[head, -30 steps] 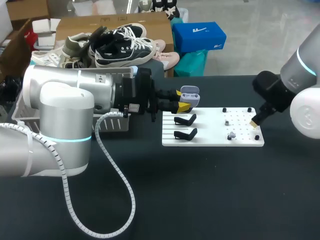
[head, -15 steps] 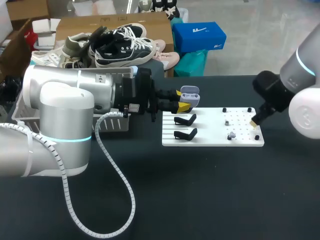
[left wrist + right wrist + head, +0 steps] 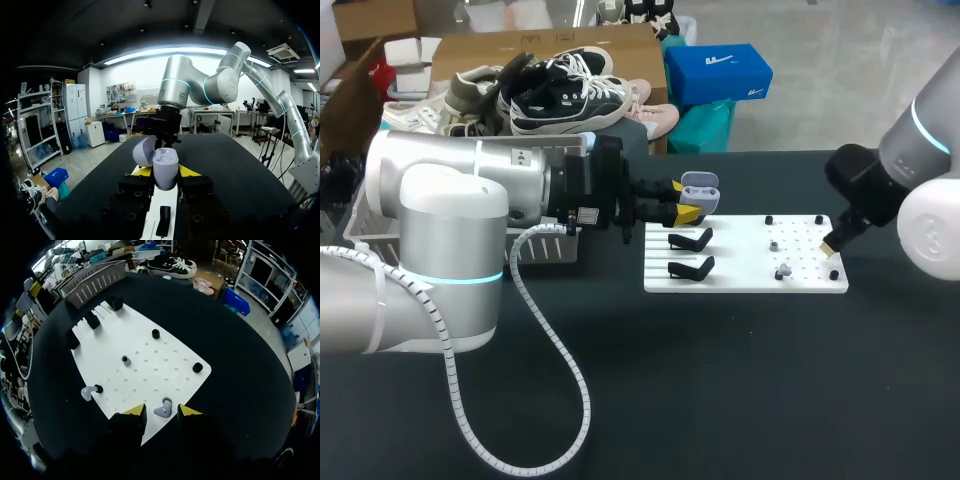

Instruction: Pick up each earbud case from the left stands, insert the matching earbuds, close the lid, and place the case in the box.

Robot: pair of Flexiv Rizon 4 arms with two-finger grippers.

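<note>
My left gripper [image 3: 686, 200] hangs just above the left end of the white board [image 3: 740, 275] and is shut on a lavender earbud case [image 3: 700, 190]. In the left wrist view the case [image 3: 165, 167] stands upright between the yellow tips, its lid [image 3: 143, 151] open. Two black stands [image 3: 691, 240] on the board's left part are bare. My right gripper [image 3: 162, 412] is open at the board's right edge, with a lavender earbud [image 3: 163, 411] lying between its fingers. A second earbud [image 3: 88, 392] lies farther along the board [image 3: 145, 345].
Small black pegs [image 3: 198, 367] and a grey socket [image 3: 125, 360] stick up from the board. A grey slatted basket [image 3: 95, 282] stands on the table beyond the board's left end, behind my left arm [image 3: 450, 200].
</note>
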